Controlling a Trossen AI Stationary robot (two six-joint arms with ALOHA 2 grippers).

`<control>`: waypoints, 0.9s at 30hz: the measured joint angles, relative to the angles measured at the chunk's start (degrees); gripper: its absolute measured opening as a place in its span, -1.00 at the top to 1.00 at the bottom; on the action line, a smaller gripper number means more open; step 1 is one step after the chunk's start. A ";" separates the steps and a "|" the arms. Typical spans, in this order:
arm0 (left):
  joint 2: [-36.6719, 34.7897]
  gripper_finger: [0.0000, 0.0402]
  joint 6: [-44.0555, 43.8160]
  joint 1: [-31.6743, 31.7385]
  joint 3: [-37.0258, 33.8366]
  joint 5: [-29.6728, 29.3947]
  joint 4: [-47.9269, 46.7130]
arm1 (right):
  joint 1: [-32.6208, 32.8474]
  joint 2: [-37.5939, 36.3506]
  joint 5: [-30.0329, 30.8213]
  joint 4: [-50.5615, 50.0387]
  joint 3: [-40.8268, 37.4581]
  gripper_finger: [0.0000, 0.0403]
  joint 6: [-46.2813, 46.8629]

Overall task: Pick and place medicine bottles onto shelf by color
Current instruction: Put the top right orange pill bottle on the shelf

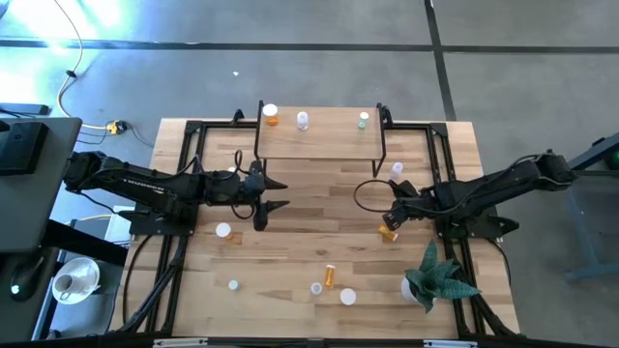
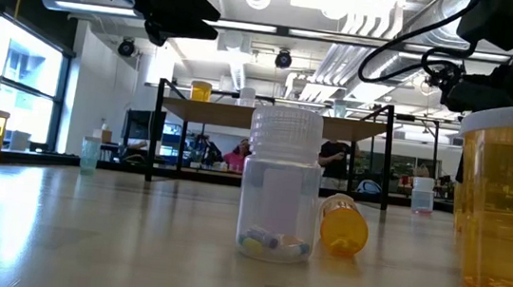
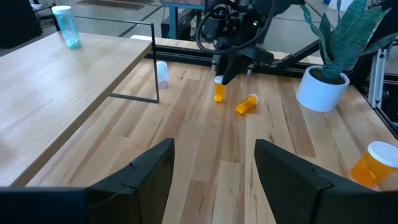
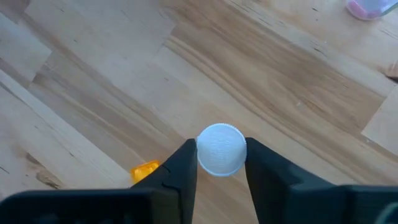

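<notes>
Step in hand: pick of an orange bottle (image 3: 219, 91), standing right of centre in the high view; right gripper (image 4: 221, 163) closed on its white cap (image 4: 221, 149); a second orange bottle (image 3: 247, 104) lies just beside. Next: lift, carry to the shelf (image 1: 324, 135), upper centre, beside the orange vial (image 1: 271, 115) there. Left gripper (image 1: 275, 193) open, empty, left of centre. Writing: none legible.

Matt light-wood table (image 1: 309, 242); translucent plastic bottles (image 2: 279, 196) with ribbed caps.
</notes>
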 joint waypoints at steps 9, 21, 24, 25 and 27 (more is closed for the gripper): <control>0.00 -0.06 0.00 0.00 0.00 -0.15 -0.85 | 0.00 0.00 -1.19 1.09 0.00 0.49 -0.42; 0.00 -0.06 0.00 0.00 0.00 -0.34 -0.83 | 0.00 0.02 -4.19 13.05 1.19 0.48 -6.78; 0.00 -0.06 0.00 0.00 0.00 -0.34 -0.83 | -0.19 0.02 -3.22 13.49 3.57 0.48 -9.05; 0.00 -0.06 0.00 0.00 0.00 -0.34 -0.83 | -0.34 0.02 -2.78 13.49 4.56 0.48 -9.97; 0.00 -0.06 0.00 0.00 0.02 -0.33 -0.83 | -0.92 0.02 -1.66 13.49 6.86 0.48 -12.39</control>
